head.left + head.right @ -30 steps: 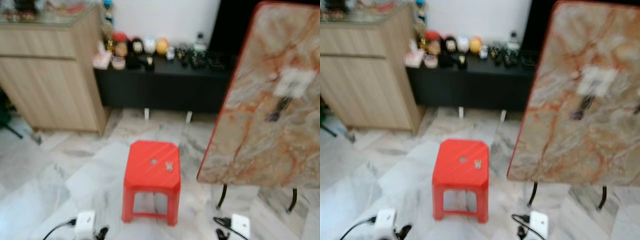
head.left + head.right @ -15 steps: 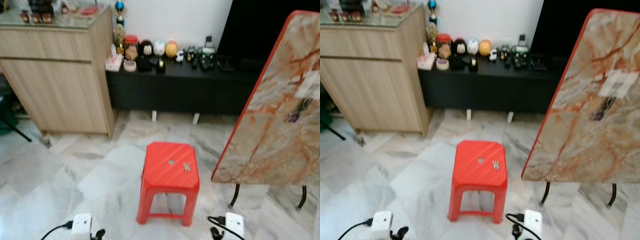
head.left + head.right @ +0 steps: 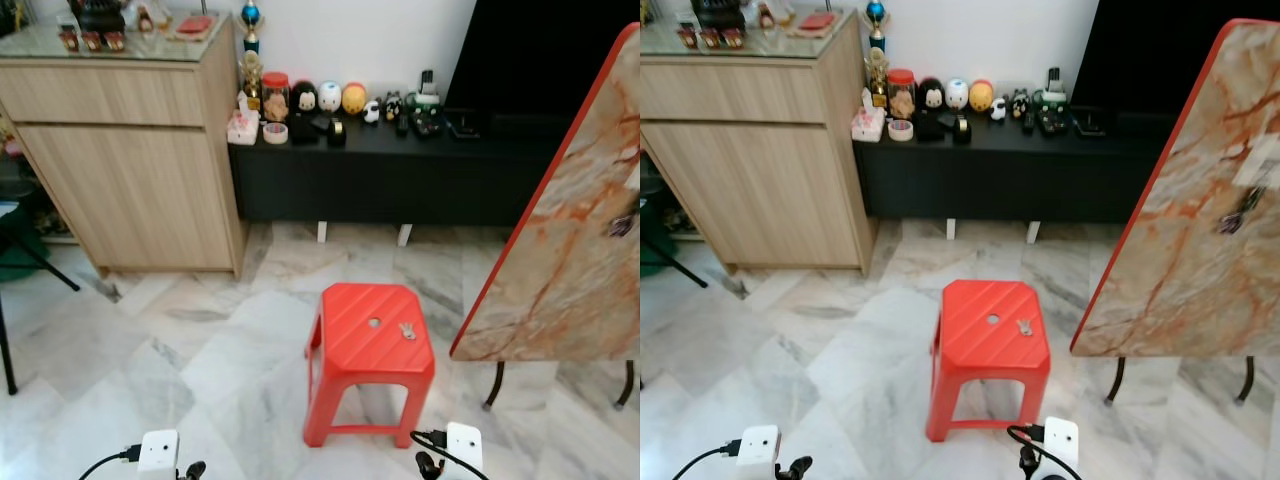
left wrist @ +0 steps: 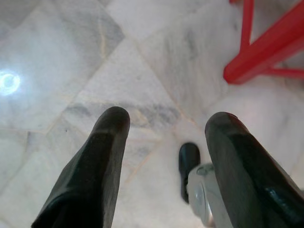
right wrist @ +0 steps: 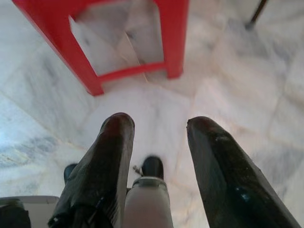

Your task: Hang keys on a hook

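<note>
A small bunch of keys (image 3: 407, 331) lies on top of a red plastic stool (image 3: 370, 340) on the marble floor. To its right leans a marble-patterned board with a red edge (image 3: 1200, 250), tilted on black legs. On the board a dark hook (image 3: 1238, 212) sits below a white plate. Both arms hang low at the bottom of the eye views. My left gripper (image 4: 168, 118) is open over bare floor, beside a stool leg (image 4: 266, 47). My right gripper (image 5: 160, 121) is open above the floor, just in front of the stool's legs (image 5: 175, 42). Neither holds anything.
A light wooden cabinet (image 3: 130, 170) stands at the back left. Beside it a low black console (image 3: 400, 175) carries figurines and small items. Black chair legs (image 3: 8, 340) show at the far left edge. Open marble floor lies left of the stool.
The whole picture has shifted right and sharpened, so the camera has moved. The keys still lie on the stool, and both grippers stay low and open.
</note>
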You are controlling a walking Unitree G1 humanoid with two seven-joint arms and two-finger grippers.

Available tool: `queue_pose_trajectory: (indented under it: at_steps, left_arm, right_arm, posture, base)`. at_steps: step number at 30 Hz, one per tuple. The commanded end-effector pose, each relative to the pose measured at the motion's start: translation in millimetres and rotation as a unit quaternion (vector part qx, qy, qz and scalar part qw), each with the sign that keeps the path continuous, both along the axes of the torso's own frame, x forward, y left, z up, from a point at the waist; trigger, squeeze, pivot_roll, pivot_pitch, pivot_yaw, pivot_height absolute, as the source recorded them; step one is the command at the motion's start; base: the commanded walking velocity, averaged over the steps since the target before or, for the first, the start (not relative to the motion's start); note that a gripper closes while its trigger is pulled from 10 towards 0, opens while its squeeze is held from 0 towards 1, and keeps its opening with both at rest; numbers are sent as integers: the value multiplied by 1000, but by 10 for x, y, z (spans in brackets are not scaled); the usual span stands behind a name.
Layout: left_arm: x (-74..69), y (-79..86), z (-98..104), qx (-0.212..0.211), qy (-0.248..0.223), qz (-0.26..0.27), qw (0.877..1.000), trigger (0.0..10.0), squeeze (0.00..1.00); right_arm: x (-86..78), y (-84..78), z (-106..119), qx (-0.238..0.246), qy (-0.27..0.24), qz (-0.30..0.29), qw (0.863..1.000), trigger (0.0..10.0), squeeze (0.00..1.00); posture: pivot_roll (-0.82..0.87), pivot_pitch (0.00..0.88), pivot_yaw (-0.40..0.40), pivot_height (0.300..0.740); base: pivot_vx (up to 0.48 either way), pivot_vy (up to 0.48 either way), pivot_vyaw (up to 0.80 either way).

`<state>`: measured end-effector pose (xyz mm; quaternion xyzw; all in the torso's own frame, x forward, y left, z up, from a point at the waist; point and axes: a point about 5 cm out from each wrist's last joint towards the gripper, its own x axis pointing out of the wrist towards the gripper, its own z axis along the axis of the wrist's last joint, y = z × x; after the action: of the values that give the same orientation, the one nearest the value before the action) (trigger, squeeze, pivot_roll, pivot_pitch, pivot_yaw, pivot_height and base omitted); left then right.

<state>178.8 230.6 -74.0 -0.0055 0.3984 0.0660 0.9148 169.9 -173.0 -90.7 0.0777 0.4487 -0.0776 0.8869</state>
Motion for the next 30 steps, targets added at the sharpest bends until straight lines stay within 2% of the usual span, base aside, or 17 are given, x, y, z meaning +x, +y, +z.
queue_pose_trajectory:
  at_steps: [1,5,19,30]
  left_arm:
    - [-34,8,-19,3,11,-2,1000,10000,0]
    - [-39,3,-23,2,12,0,1000,10000,0]
    - [-68,-18,-41,-6,14,0,1000,10000,0]
    - [-21,-34,-16,-3,2,-13,1000,10000,0]
  right_arm:
    - [-14,3,-8,-1,4,-2,1000,10000,0]
    - [-13,5,-7,-1,4,-2,1000,10000,0]
    - [-25,-3,-12,-3,7,2,1000,10000,0]
    - [-14,-4,-7,-2,5,12,1000,10000,0]
  posture:
    - [43,0,-58,740]
    - [45,0,-60,740]
    - [48,0,-68,740]
    - [41,0,-65,740]
  base:
    - [0,334,0]
    - [0,286,0]
    - [0,0,0]
    - [0,0,0]
